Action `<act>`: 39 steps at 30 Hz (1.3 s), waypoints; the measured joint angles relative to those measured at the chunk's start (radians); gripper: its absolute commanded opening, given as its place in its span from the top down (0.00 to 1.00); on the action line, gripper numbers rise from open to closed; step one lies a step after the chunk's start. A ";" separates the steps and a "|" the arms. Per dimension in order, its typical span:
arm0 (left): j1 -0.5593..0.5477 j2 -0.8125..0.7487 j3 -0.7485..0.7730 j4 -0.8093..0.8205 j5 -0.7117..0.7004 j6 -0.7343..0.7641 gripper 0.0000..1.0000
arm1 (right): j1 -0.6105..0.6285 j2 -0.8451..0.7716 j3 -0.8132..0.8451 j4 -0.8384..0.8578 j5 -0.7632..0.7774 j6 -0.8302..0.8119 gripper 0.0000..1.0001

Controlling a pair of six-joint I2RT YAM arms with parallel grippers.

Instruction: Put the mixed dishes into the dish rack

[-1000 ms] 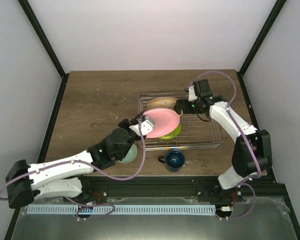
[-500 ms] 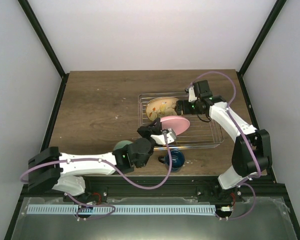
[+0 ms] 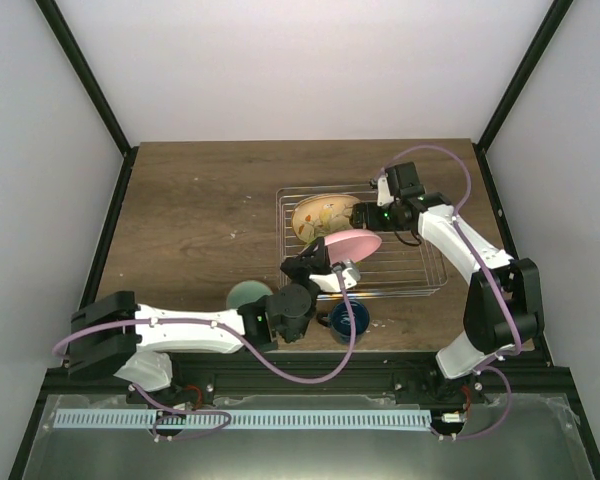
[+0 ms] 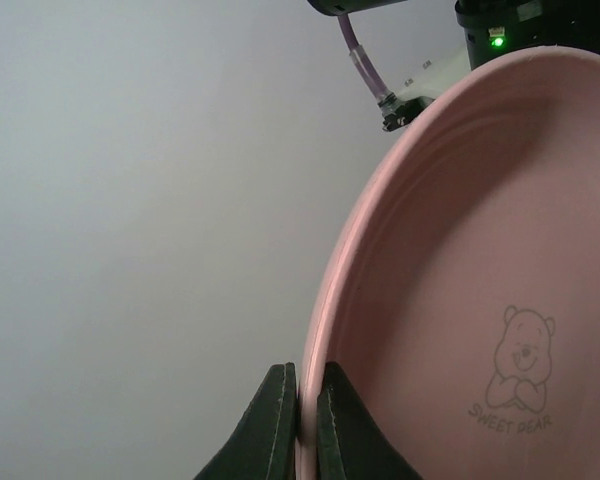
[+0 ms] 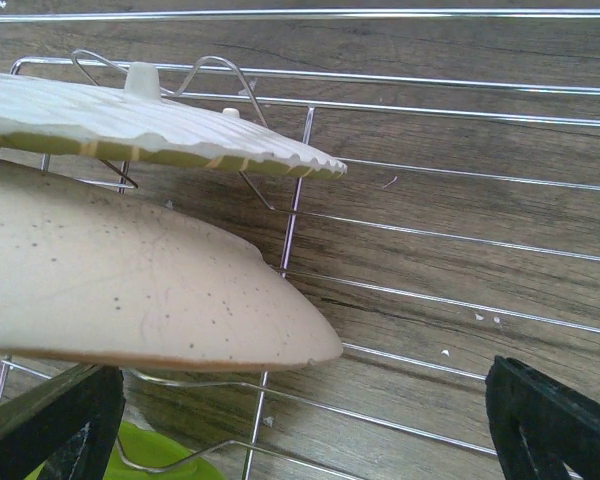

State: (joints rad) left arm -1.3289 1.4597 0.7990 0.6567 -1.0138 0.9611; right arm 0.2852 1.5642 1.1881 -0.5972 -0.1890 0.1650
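My left gripper (image 3: 327,267) is shut on the rim of the pink plate (image 3: 353,243) and holds it tilted over the front middle of the silver wire dish rack (image 3: 436,272). In the left wrist view the fingers (image 4: 280,420) pinch the pink rim (image 4: 325,330). The cream floral plate (image 3: 322,215) stands in the rack's back left. My right gripper (image 3: 362,213) is open at its right edge; the right wrist view shows the plate's speckled underside (image 5: 130,290) between my spread fingers (image 5: 50,420). The lime-green plate (image 5: 40,462) lies in the rack. The mint-green bowl (image 3: 247,293) and dark blue mug (image 3: 348,319) sit on the table.
The bowl and mug sit close under my left forearm, in front of the rack. The rack's wires (image 5: 430,235) and right half show wood beneath. A pale scalloped rim (image 5: 180,125) shows above the cream plate. Black frame posts stand at the table's back corners.
My left arm has stretched right and forward, carrying the pink plate further over the rack and uncovering the mint-green bowl. The right arm has hardly moved.
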 measured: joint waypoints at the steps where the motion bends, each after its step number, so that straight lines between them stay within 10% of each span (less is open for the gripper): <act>1: -0.004 0.000 0.000 0.000 -0.006 -0.002 1.00 | 0.000 0.000 0.000 0.000 0.000 0.000 0.00; 39: -0.075 0.038 -0.060 0.007 -0.014 0.119 1.00 | 0.000 0.000 -0.010 -0.001 0.019 -0.008 0.00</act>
State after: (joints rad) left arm -1.4040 1.4975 0.7387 0.6640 -1.0279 1.0801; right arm 0.2852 1.5642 1.1786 -0.5983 -0.1703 0.1566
